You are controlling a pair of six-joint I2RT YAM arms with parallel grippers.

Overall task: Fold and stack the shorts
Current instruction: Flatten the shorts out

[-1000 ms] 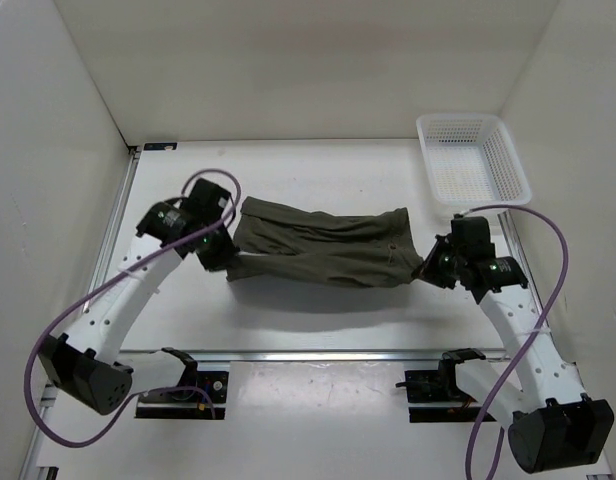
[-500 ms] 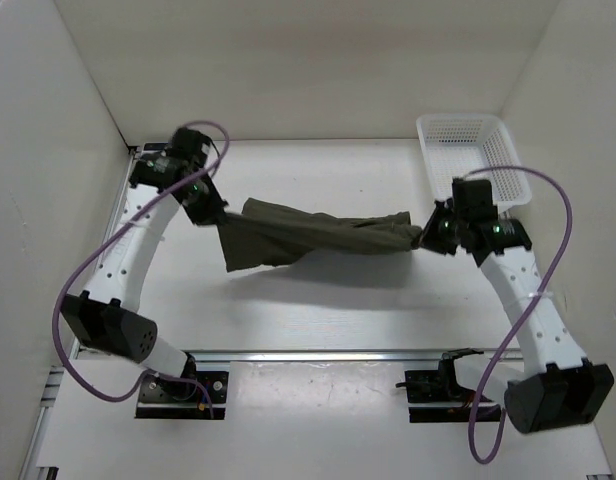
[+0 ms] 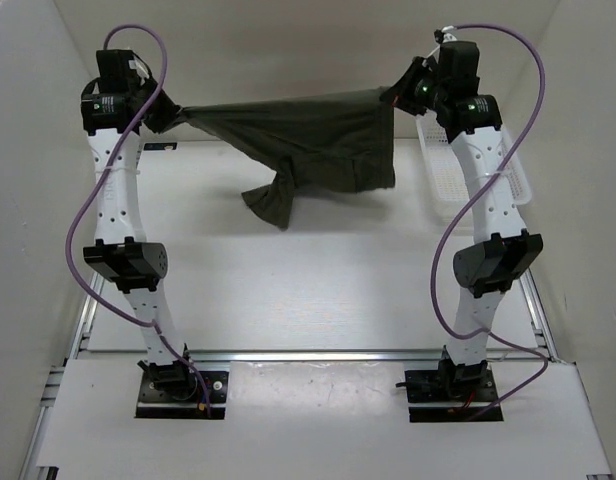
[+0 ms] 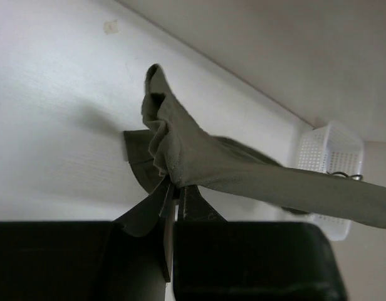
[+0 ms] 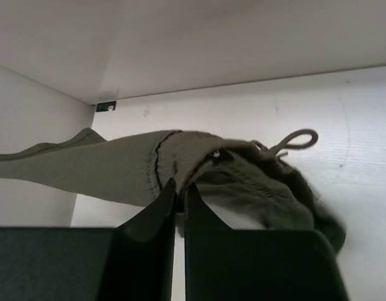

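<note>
The dark olive-green shorts hang in the air, stretched between both raised arms above the far part of the table. My left gripper is shut on the shorts' left edge; in the left wrist view the fabric bunches at the fingertips. My right gripper is shut on the right edge near the waistband; in the right wrist view the shorts and a drawstring loop show. One leg droops down on the left.
A white mesh basket stands at the table's far right, partly behind the right arm; it also shows in the left wrist view. White walls enclose the table on three sides.
Both arms have risen high and moved toward the back wall, lifting the shorts off the table and stretching them wide in the air.
</note>
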